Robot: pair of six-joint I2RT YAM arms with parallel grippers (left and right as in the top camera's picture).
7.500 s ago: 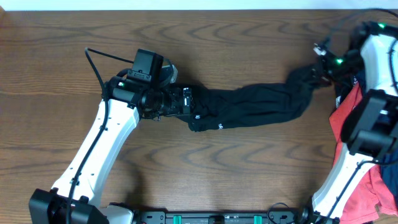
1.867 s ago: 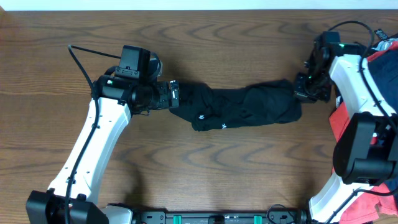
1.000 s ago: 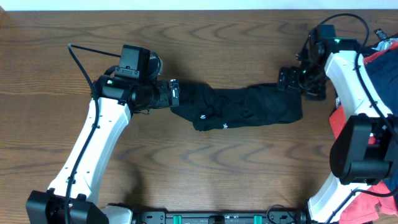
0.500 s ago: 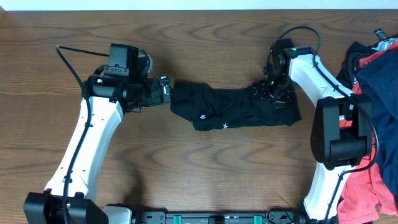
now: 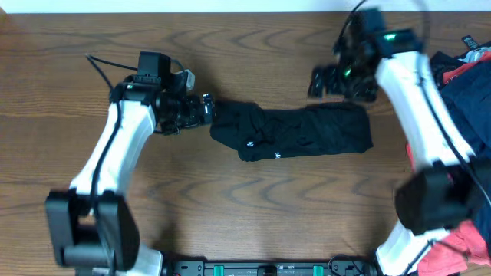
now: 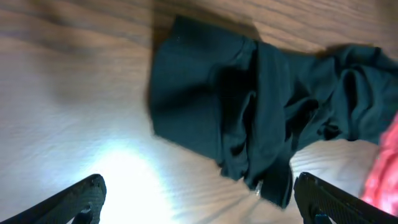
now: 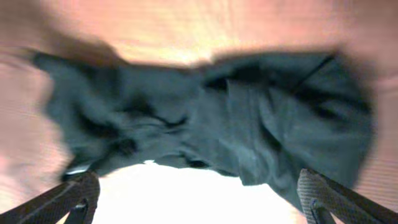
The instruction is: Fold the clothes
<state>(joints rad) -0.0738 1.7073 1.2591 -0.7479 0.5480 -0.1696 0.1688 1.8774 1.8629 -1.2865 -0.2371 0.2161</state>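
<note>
The clothes on the table are a black shirt (image 5: 291, 132) with small white marks, bunched into a long crumpled strip across the middle. My left gripper (image 5: 205, 110) hovers just off its left end, open and empty. My right gripper (image 5: 316, 80) hangs above the far edge of its right half, also open and holding nothing. The left wrist view shows the shirt (image 6: 249, 106) ahead of the left gripper (image 6: 200, 199), between its wide-spread fingers (image 6: 87, 194). In the right wrist view the shirt (image 7: 217, 118) lies below the right gripper (image 7: 199, 196), blurred.
At the right edge of the table lies a heap of other clothes, with a dark navy one (image 5: 468, 84) on top and a coral-red one (image 5: 460, 230) below it. A sliver of the red cloth (image 6: 388, 155) also shows in the left wrist view.
My right gripper has come off the shirt's right part and risen toward the far side, jaws spread. The left gripper stays open by the left end. The shirt lies about as long and as bunched as seconds ago.
</note>
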